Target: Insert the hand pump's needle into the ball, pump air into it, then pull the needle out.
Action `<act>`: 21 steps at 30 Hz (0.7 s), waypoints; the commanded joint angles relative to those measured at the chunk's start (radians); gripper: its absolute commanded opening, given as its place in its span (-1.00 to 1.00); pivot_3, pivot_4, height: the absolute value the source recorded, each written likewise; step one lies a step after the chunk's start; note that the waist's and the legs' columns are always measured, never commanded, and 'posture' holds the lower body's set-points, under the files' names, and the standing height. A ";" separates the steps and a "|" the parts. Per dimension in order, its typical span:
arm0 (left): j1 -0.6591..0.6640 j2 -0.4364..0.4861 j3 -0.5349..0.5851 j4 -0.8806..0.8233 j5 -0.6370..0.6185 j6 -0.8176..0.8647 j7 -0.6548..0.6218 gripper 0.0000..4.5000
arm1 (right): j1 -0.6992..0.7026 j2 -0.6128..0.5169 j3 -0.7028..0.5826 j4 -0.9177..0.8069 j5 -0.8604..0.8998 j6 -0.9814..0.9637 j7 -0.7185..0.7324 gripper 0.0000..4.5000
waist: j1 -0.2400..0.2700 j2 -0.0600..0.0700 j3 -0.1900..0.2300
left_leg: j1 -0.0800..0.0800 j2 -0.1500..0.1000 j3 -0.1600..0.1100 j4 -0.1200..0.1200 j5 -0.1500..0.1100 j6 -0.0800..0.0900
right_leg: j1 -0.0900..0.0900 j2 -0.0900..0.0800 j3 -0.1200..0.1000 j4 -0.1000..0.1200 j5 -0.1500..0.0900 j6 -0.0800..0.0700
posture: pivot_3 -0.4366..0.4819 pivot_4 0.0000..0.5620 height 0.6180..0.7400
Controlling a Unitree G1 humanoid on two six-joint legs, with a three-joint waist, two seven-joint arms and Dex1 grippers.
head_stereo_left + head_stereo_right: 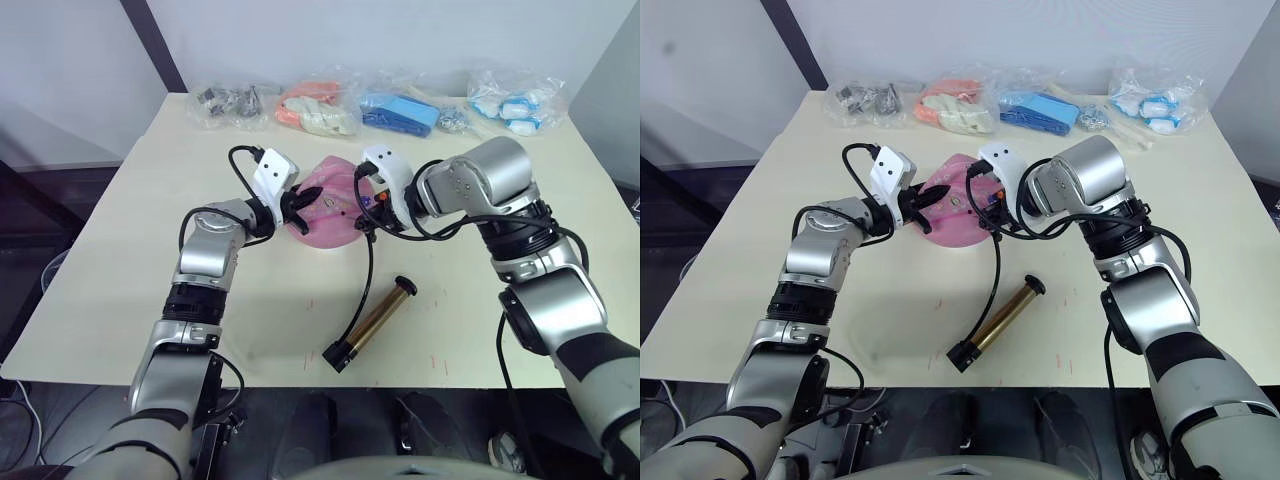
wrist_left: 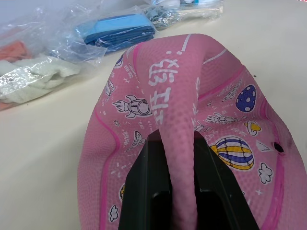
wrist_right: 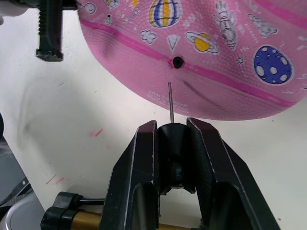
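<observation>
Both our arms reach inward over the table.
Our left gripper [image 1: 298,207] pinches a fold of the ball [image 1: 325,215]; our right gripper [image 3: 171,132] clamps the needle fitting [image 3: 171,136].

A cream table [image 1: 120,260] stands against pale walls [image 1: 400,30] over dark floor.

White, possibly Chinese characters on the pink ball [image 2: 192,120], not clearly legible, among cartoon prints.

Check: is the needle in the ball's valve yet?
Out. The needle tip sits short of the ball's valve hole.
</observation>
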 commanded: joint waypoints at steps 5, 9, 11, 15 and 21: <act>0.014 -0.017 -0.016 -0.021 -0.001 0.003 -0.002 -1.00 | -0.048 0.020 -0.030 0.022 -0.012 -0.046 0.010 -0.83 | 0.001 0.000 0.000 | 0.000 0.000 0.000 0.000 0.000 0.000 | 0.000 0.000 0.000 0.000 0.000 0.000 | -0.05 -0.47 0.97; 0.017 -0.017 -0.017 -0.028 0.000 0.007 -0.003 -1.00 | -0.048 0.025 -0.029 0.029 -0.020 -0.058 0.011 -0.83 | 0.000 0.000 0.000 | 0.000 0.000 0.000 0.000 0.000 0.000 | 0.000 0.000 0.000 0.000 0.000 0.000 | -0.05 -0.47 0.97; 0.017 -0.017 -0.017 -0.032 -0.001 0.010 -0.004 -1.00 | -0.048 0.029 -0.032 0.037 -0.026 -0.069 0.010 -0.83 | 0.000 0.000 0.000 | 0.000 0.000 0.000 0.000 0.000 0.000 | 0.000 0.000 0.000 0.000 0.000 0.000 | -0.05 -0.47 0.97; 0.020 -0.018 -0.018 -0.035 0.000 0.014 -0.002 -1.00 | -0.046 0.034 -0.033 0.042 -0.033 -0.084 0.012 -0.83 | 0.000 0.000 0.000 | 0.000 0.000 -0.001 0.000 0.000 0.000 | 0.000 0.000 0.000 0.000 0.000 0.000 | -0.05 -0.47 0.97; 0.021 -0.020 -0.017 -0.047 -0.002 0.023 -0.001 -1.00 | -0.036 0.036 -0.020 0.050 -0.040 -0.078 0.010 -0.83 | 0.000 0.000 0.000 | 0.000 0.000 -0.002 -0.001 0.000 0.000 | 0.000 0.000 0.000 -0.001 0.000 0.000 | -0.05 -0.47 0.97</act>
